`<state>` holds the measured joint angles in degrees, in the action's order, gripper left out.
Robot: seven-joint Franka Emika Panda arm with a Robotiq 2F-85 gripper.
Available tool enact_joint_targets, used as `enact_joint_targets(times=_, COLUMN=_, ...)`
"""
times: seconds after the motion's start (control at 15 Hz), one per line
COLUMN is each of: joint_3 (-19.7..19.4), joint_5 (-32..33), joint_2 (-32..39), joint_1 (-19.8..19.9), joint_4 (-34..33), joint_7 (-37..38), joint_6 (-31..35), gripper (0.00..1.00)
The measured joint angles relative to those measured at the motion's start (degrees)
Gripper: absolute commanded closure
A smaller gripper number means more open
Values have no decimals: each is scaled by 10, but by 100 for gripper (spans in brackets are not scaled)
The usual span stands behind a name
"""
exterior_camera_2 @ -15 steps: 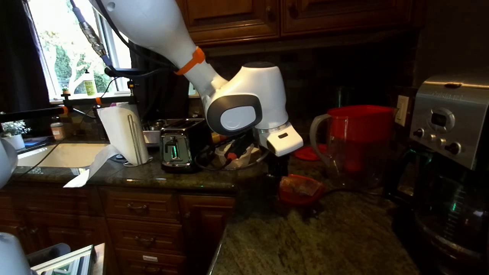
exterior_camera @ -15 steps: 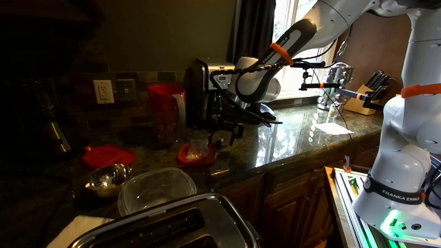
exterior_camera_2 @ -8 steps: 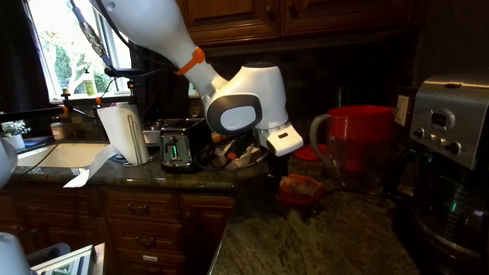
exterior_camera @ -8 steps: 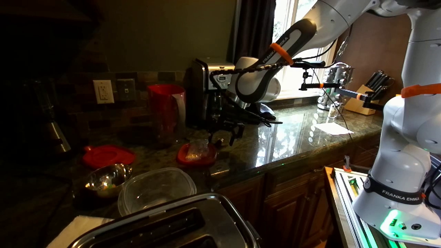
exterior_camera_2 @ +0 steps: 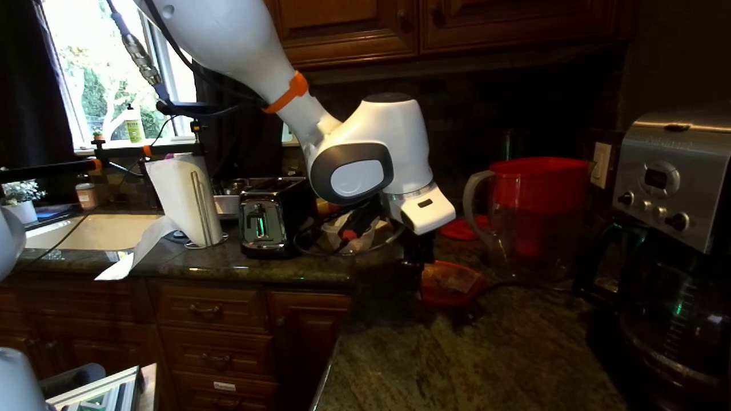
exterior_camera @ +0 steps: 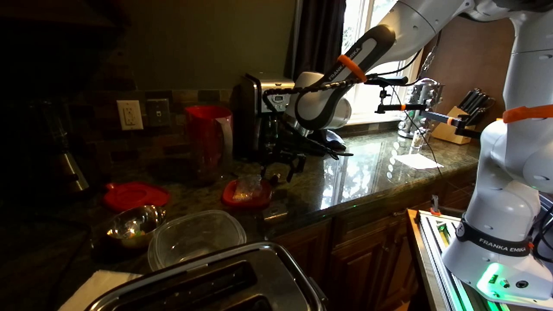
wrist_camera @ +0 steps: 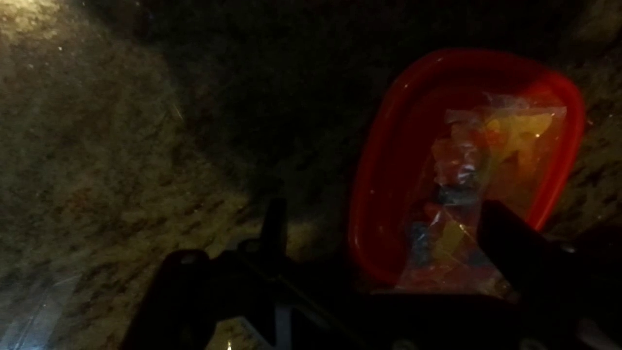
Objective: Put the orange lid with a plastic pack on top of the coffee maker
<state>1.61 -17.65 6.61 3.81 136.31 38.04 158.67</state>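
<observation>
The orange lid [wrist_camera: 384, 150] lies flat on the dark granite counter, its rounded rim facing up in the wrist view. On it rests the plastic pack [wrist_camera: 457, 165], see-through with coloured pieces inside, reaching past the lid's near edge. My gripper [wrist_camera: 384, 206] stands open above them: one finger [wrist_camera: 505, 238] overlaps the pack and lid in the picture, while the opposite finger [wrist_camera: 275, 226] is over bare counter. No grip on either thing shows. In an exterior view the gripper [exterior_camera: 281, 172] hangs just beyond the lid [exterior_camera: 229, 196]. The coffee maker [exterior_camera_2: 668, 165] shows in both exterior views.
A red pitcher [exterior_camera: 207, 134] stands beside the coffee maker. Nearer are another red lid [exterior_camera: 138, 195], a metal bowl [exterior_camera: 116, 233], a clear container [exterior_camera: 196, 233] and the toaster [exterior_camera: 276, 276]. The counter's front edge [exterior_camera: 302, 222] runs close to the lid.
The arm and gripper have shifted very slightly, toward the lid in an exterior view. The lid and pack have stayed in place, and the gripper has remained open.
</observation>
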Motion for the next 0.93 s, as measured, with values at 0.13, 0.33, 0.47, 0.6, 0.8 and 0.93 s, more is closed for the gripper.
enact_joint_targets(times=0.13, joint_3=-1, joint_5=0, joint_2=1, joint_1=-1, joint_4=-1, joint_7=0, joint_6=0, gripper=0)
enact_joint_targets(times=0.33, joint_3=-1, joint_5=0, joint_2=3, joint_1=-1, joint_4=-3, joint_7=0, joint_6=0, gripper=0)
enact_joint_targets(times=0.47, joint_3=-1, joint_5=0, joint_2=3, joint_1=-1, joint_4=-3, joint_7=0, joint_6=0, gripper=0)
enact_joint_targets(times=0.6, joint_3=-1, joint_5=0, joint_2=3, joint_1=-1, joint_4=-4, joint_7=0, joint_6=0, gripper=0)
enact_joint_targets(times=0.8, joint_3=-3, joint_5=0, joint_2=4, joint_1=-3, joint_4=-5, joint_7=0, joint_6=0, gripper=0)
enact_joint_targets(times=0.93, joint_3=-4, joint_5=-10, joint_2=4, joint_1=-4, joint_4=-7, joint_7=-1, joint_6=12, gripper=0)
